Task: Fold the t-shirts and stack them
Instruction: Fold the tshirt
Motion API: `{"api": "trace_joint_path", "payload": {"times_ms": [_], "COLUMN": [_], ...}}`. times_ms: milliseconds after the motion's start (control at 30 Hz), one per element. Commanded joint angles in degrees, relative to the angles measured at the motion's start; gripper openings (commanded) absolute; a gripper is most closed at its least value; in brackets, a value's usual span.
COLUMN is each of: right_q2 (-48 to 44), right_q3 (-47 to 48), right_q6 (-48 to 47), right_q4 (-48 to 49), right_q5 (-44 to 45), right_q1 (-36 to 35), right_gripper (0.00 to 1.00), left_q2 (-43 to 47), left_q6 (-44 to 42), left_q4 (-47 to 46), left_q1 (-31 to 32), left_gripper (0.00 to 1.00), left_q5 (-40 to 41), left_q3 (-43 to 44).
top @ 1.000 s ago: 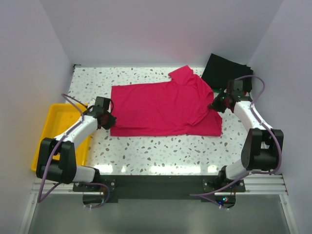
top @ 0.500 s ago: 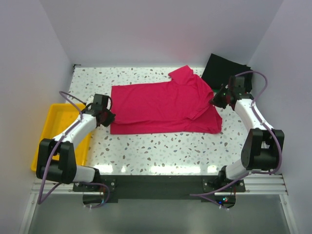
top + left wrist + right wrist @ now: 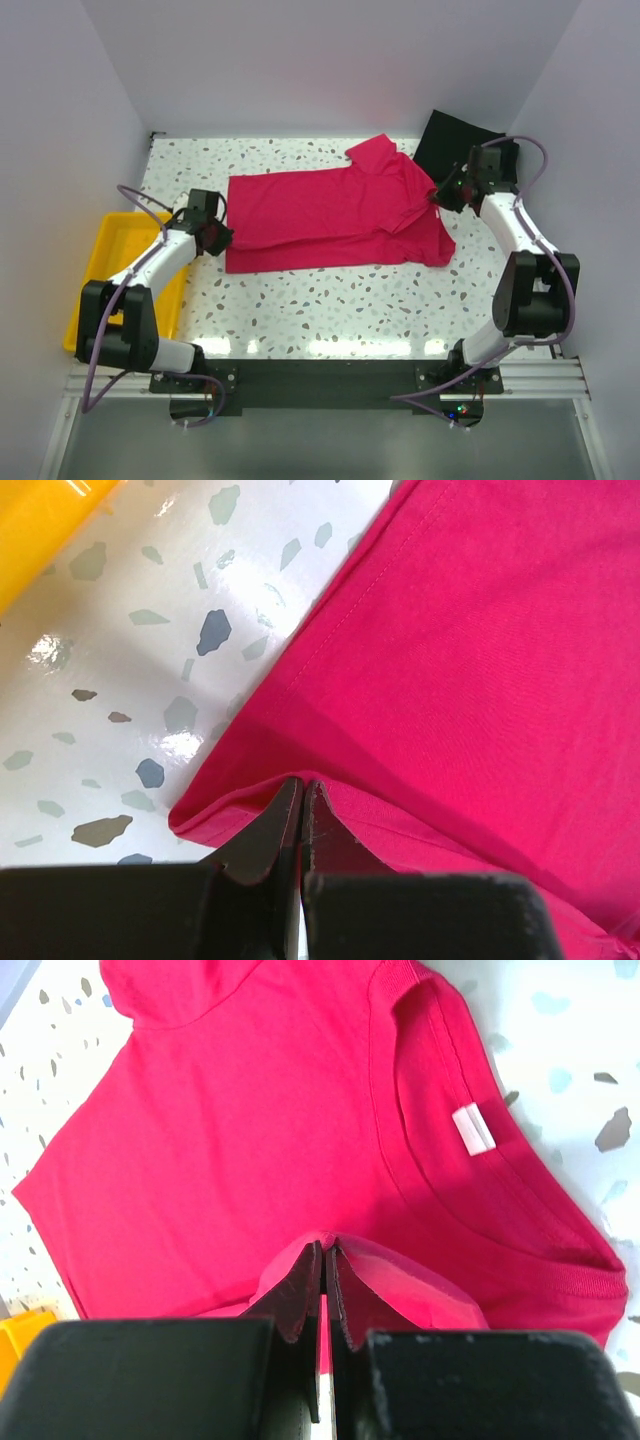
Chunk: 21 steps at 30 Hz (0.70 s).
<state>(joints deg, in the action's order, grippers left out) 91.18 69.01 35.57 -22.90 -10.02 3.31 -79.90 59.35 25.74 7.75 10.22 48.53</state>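
top view, near to far. at the near edge we see a dark base plate [image 3: 320,375] carrying both arms. beyond it spreads the table [image 3: 330,305], a glossy white terrazzo surface flecked with grey and blue chips and bright with reflected light. a yellow plastic tray [image 3: 95,270], rectangular with a raised rim, sits at the left side.

the crimson t-shirt [image 3: 330,215] lies flat across the middle of the table, a soft matte knit with stitched hems. its collar is toward the right and one sleeve points to the far side. the left gripper [image 3: 302,790] has its jaws pressed together on the hem at the shirt's left near corner. the right gripper [image 3: 327,1250] is clamped on a raised fold of the same cloth, just below the ribbed collar with its small white neck tag [image 3: 472,1127].

a black t-shirt [image 3: 450,145], folded to a rough square, rests in the far right corner, partly behind the right arm. plain white walls [image 3: 330,60] enclose the table on three sides.
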Motion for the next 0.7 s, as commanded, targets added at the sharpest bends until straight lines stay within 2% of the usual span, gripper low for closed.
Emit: {"api": "trace_joint_path", "payload": {"times_ms": [0,667], "right_q2": [1.81,6.91], "right_q3": [4.02,9.91], "right_q6": [-1.56,-3.4], "right_q4": [1.45,-1.19], "right_q5": [0.44,0.88], "right_q1": [0.12,-1.03], "right_gripper": [0.0,0.0], "left_q2": [-1.75,-4.65], "left_q6": [-0.55,-0.73], "left_q4": [-2.97,-4.73], "left_q1": [-0.72,-1.95], "left_gripper": [0.0,0.0], "left_q5": [0.15,-0.29], "left_q3": [2.35,3.06]}}
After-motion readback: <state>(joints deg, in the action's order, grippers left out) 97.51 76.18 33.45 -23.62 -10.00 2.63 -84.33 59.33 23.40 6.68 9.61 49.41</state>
